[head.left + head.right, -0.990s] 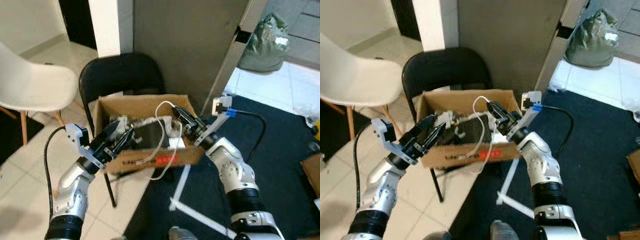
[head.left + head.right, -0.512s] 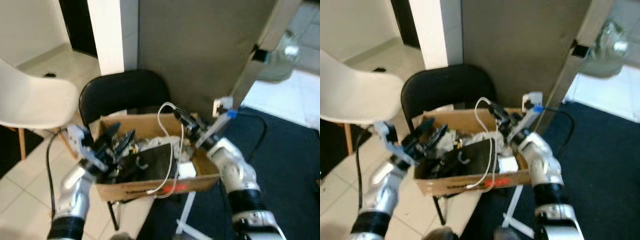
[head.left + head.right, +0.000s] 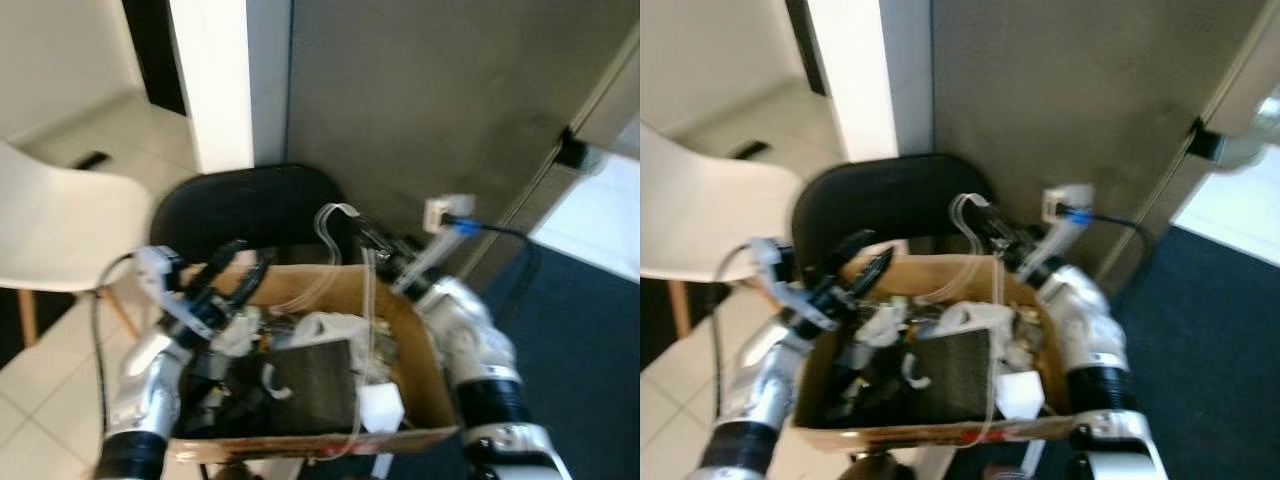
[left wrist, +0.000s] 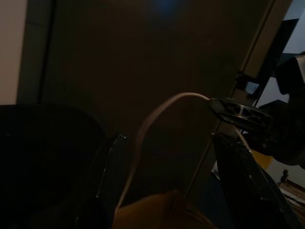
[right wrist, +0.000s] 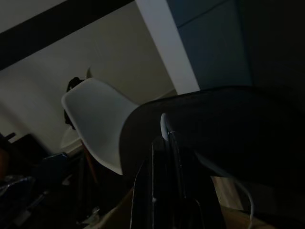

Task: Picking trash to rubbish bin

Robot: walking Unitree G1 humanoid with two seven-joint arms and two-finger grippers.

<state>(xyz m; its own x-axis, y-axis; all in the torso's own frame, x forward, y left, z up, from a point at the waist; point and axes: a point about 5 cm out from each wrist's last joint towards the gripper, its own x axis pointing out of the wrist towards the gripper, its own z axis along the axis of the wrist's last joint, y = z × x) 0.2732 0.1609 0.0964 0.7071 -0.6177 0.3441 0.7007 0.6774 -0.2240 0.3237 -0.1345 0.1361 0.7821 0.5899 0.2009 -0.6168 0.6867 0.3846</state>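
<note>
A cardboard box [image 3: 310, 279] full of trash stands close in front of me, holding a black flat item [image 3: 315, 385], white scraps and tangled cables. My right gripper [image 3: 364, 234] is shut on a loop of white cable [image 3: 335, 212], held up above the box's back rim. The cable is pinched between that gripper's fingers [image 5: 167, 143] in the right wrist view. My left gripper [image 3: 250, 262] hovers open over the box's back left corner. Its spread fingers [image 4: 112, 162] frame the cable [image 4: 157, 112] in the left wrist view.
A black chair back [image 3: 250, 205] rises just behind the box. A white chair [image 3: 50, 220] stands at the left. A grey panel [image 3: 420, 100] and a white pillar [image 3: 215, 80] close off the back. Dark carpet [image 3: 590, 350] lies to the right.
The whole view has shifted and the box now shows lower and nearer. My left gripper went from the box's front left corner to above its back left. The right gripper keeps the cable.
</note>
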